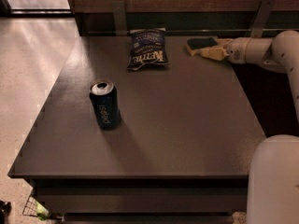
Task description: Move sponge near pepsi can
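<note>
The sponge point(200, 44), dark green on top with pale yellow foam beneath, lies flat at the far right of the table, close to its back edge. My gripper point(211, 50) reaches in from the right on a white arm and is right at the sponge's right end, touching or nearly touching it. The pepsi can point(104, 104), dark blue with a silver top, stands upright on the left half of the table, far from the sponge.
A dark blue chip bag point(147, 48) lies flat at the back middle of the dark table point(187, 125), between can and sponge. Two metal brackets and a dark wall run behind the table. Part of my white arm point(275, 181) fills the lower right corner.
</note>
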Controlling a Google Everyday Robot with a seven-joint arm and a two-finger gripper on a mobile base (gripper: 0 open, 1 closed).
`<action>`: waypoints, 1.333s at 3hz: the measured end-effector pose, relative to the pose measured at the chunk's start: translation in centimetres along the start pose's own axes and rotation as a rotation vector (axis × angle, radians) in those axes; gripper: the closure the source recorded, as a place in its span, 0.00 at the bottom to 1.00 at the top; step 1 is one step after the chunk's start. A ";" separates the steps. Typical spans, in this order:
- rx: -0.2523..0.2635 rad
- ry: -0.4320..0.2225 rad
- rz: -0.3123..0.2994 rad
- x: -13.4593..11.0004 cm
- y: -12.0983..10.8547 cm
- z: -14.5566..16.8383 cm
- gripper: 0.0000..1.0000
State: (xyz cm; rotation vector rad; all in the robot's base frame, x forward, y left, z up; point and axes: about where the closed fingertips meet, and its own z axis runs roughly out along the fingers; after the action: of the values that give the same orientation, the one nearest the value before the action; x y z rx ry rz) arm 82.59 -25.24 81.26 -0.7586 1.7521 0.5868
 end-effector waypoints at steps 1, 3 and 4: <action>0.000 0.000 0.000 0.0 0.0 0.0 0.99; 0.000 0.000 0.000 -0.1 0.0 0.0 1.00; 0.000 0.000 0.000 -0.2 0.0 0.0 1.00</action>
State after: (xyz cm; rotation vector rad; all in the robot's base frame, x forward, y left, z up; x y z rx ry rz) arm 82.59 -25.23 81.44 -0.7587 1.7522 0.5868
